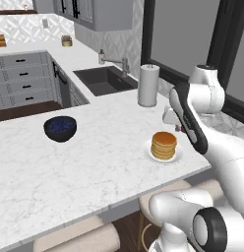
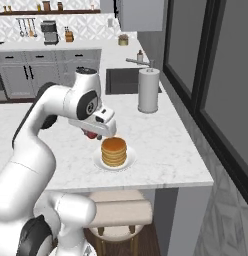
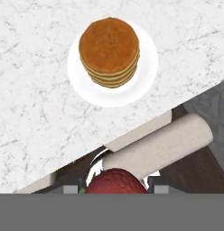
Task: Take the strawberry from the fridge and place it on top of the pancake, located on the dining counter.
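The hand (image 2: 90, 134) grips the strawberry (image 3: 115, 181) above the counter (image 1: 70, 167) near the pancake (image 2: 114, 151), so fetching looks done and only setting it on top remains

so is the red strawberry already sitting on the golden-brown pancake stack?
No: in the hand view the top of the round golden-brown pancake stack is bare, and the red strawberry sits between the gripper fingertips.

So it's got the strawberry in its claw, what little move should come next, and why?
Probably ease the gripper sideways over the pancake. In the hand view the strawberry sits between the fingertips, but the stack lies off toward the top of the picture, not beneath the berry.
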